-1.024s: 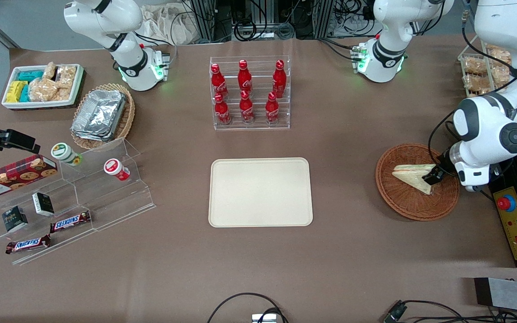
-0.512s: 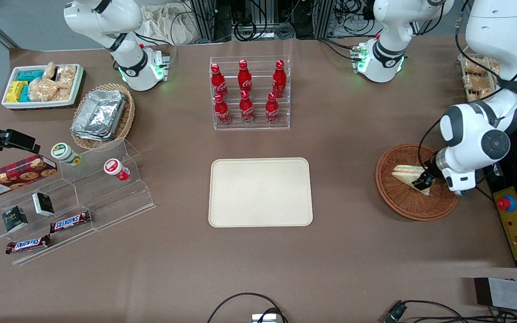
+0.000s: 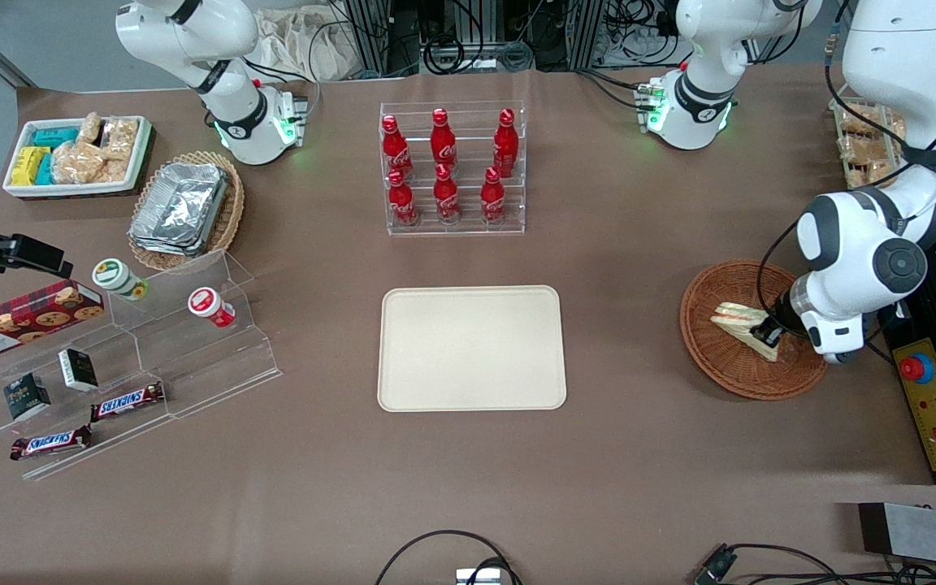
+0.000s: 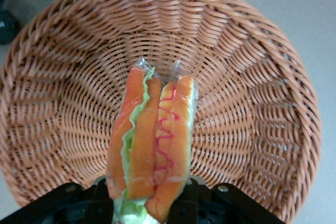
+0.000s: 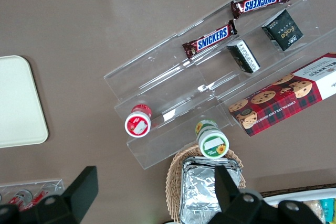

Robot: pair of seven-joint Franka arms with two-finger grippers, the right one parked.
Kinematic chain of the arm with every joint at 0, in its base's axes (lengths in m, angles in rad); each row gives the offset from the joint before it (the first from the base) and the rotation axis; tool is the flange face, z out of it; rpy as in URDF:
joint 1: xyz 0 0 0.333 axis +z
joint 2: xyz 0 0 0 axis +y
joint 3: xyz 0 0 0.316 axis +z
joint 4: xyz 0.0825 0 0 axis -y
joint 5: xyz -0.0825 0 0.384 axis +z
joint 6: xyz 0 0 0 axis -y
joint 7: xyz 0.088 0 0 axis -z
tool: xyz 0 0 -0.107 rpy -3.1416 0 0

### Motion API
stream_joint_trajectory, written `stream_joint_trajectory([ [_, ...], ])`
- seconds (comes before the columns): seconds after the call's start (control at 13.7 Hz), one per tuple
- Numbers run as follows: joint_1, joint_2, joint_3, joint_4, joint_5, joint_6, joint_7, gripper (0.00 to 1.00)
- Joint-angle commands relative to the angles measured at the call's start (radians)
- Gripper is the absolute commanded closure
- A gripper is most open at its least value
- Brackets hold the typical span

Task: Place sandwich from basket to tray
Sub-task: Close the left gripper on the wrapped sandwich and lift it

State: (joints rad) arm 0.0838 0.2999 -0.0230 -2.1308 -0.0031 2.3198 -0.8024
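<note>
The sandwich (image 3: 738,318) sits in the reddish-brown wicker basket (image 3: 728,370) at the working arm's end of the table. My left gripper (image 3: 767,331) is down inside the basket, shut on the sandwich's end nearest the arm. In the left wrist view the wrapped sandwich (image 4: 152,140) stands on edge, filling side up, pinched between the two black fingers (image 4: 190,203), with the basket (image 4: 252,77) weave all round it and my gripper (image 4: 146,206) at its base. The cream tray (image 3: 472,348) lies bare at the table's middle, well apart from the basket.
A clear rack of red bottles (image 3: 452,171) stands farther from the camera than the tray. An acrylic stand of snacks (image 3: 135,341), a foil-filled tan basket (image 3: 188,211) and a white bin (image 3: 78,154) lie toward the parked arm's end. A yellow control box (image 3: 933,402) sits beside the basket.
The gripper has come lower into the basket and closed on the sandwich, which has gone from lying flat as a wide wedge to a narrower, tipped-up shape.
</note>
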Motion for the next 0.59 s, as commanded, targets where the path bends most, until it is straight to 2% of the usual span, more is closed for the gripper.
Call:
stream_joint_trajectory([
  [0.0,-0.001,-0.016,0.002,0.17,0.002,-0.252,0.078,1.0],
  [0.15,-0.002,-0.015,-0.015,0.329,-0.003,-0.469,0.149,1.0],
  [0.29,-0.002,-0.001,-0.073,0.496,0.002,-0.636,0.178,1.0],
  [0.51,-0.002,0.033,-0.181,0.696,0.008,-0.752,0.19,1.0],
])
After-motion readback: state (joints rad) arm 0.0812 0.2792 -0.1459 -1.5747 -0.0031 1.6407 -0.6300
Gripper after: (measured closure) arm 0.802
